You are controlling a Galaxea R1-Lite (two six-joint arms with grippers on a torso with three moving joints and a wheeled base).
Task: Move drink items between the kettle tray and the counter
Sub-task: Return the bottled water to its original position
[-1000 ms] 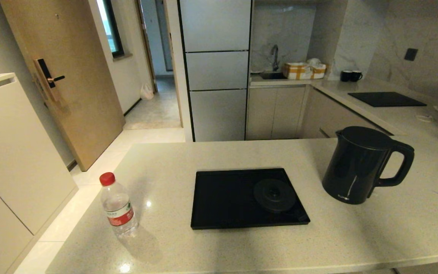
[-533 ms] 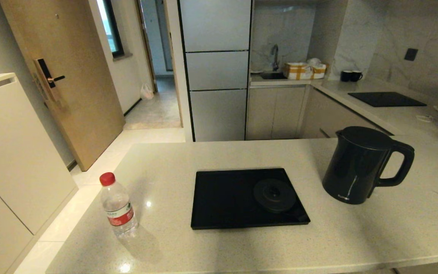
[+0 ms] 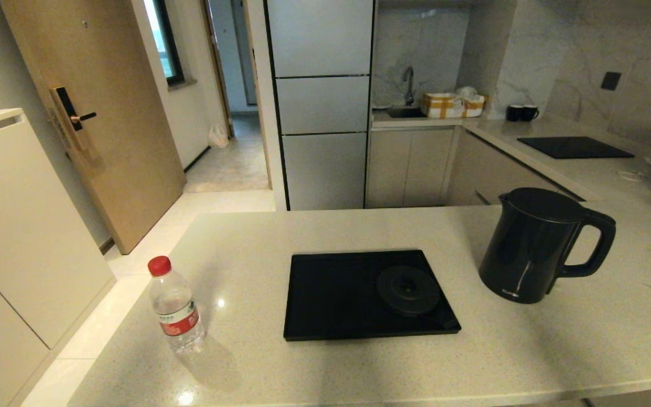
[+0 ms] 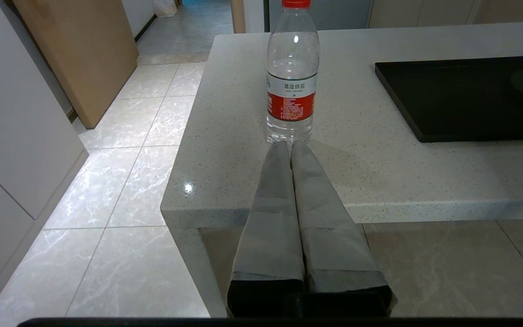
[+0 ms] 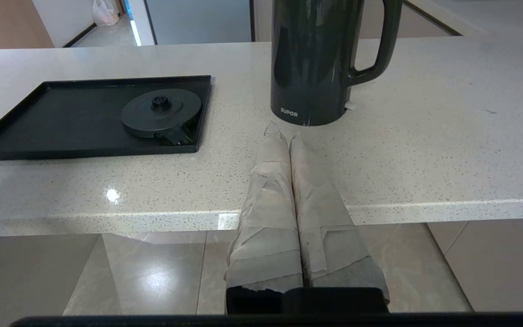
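The black kettle (image 3: pixel 532 246) stands upright on the beige counter (image 3: pixel 325 373), to the right of the black tray (image 3: pixel 325 305), handle turned to the right. The tray holds only its round base disc (image 3: pixel 408 290). The water bottle (image 3: pixel 174 305) with red cap stands on the counter left of the tray. Neither arm shows in the head view. My left gripper (image 4: pixel 290 144) is shut and empty, held before the counter's front edge, in line with the bottle (image 4: pixel 292 75). My right gripper (image 5: pixel 284 134) is shut and empty, in line with the kettle (image 5: pixel 316 59), the tray (image 5: pixel 61 122) off to its side.
A second counter at the back right carries a flat black cooktop panel (image 3: pixel 574 147), two small black mugs (image 3: pixel 521 112) and a white box with orange-yellow stripes by the sink. The counter's left end drops to tiled floor (image 4: pixel 120 181), with a white cabinet (image 3: pixel 14 226) beyond.
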